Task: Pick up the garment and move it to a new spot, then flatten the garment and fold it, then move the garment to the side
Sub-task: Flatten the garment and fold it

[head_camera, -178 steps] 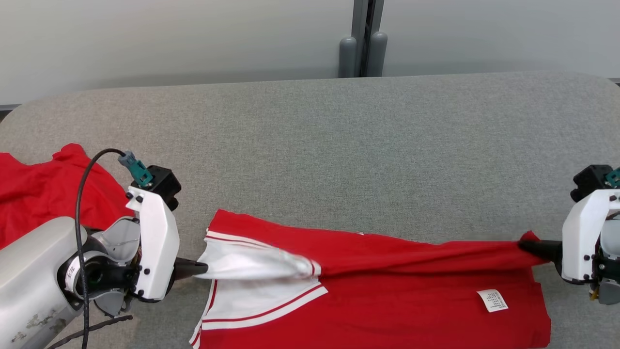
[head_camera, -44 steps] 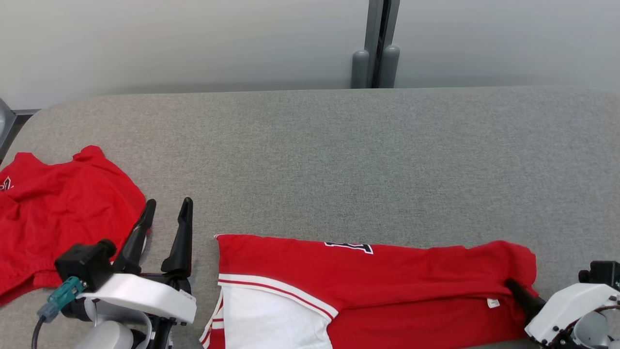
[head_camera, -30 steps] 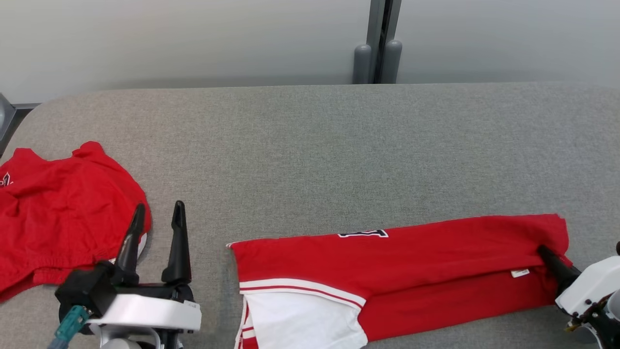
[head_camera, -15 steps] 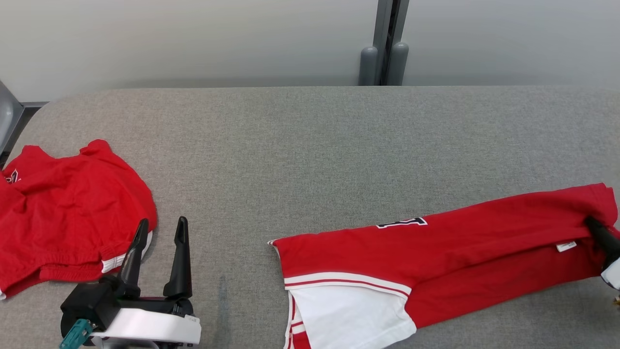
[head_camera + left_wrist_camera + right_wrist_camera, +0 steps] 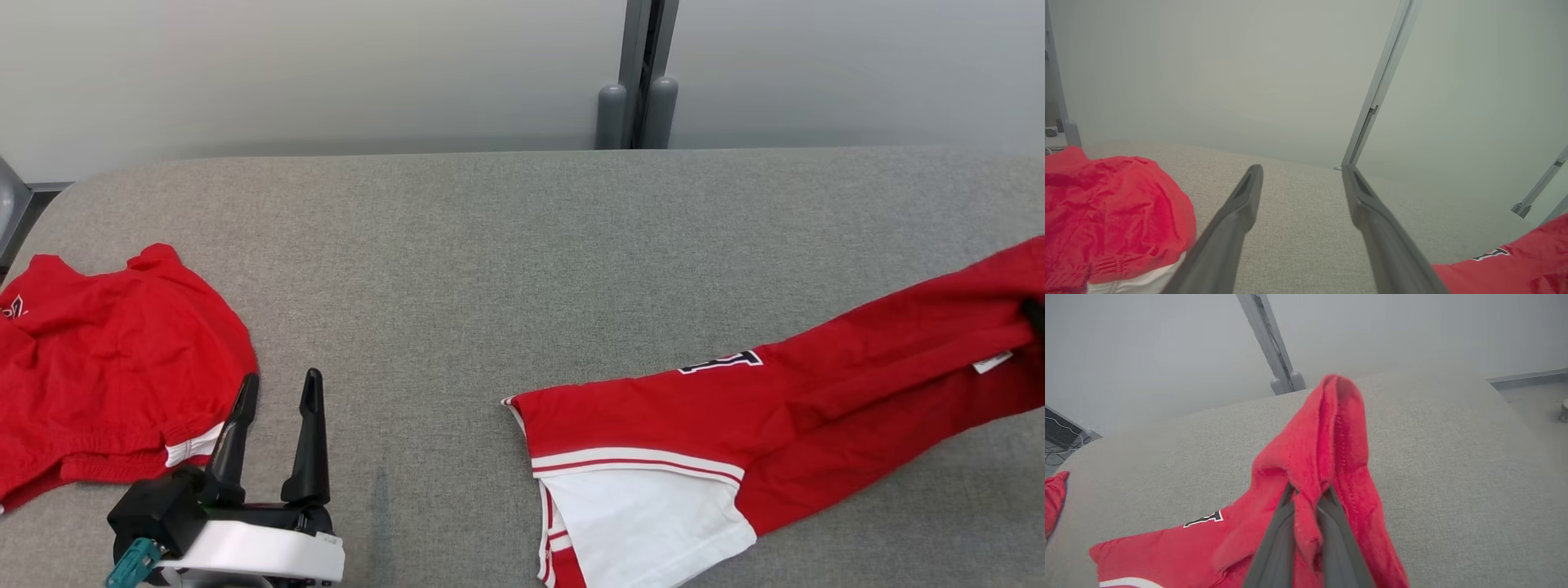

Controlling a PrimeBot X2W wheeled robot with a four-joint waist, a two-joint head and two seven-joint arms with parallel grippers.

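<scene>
Two red garments, one grey fabric-covered counter [image 5: 490, 245], two claws.
Item 1: long folded red garment w/ white panel & striped trim [image 5: 735, 408], lying slantwise on counter's right half, one end held up at head view's right edge. Right claw [image 5: 1309, 496] is pinched tight on that end's hem, cloth bunched over it; end grip prob. chosen so the folded strip trails flat w/o opening. Judged: fold done, move-to-side step in hand. Item 2: crumpled red garment w/ white trim [image 5: 106, 359], far left, well apart from item 1, not involved. Left claw [image 5: 280, 377]: spread wide, empty, low at counter's front-left just beside item 2, prob. parked clear. Risk: loose white panel may flip.
</scene>
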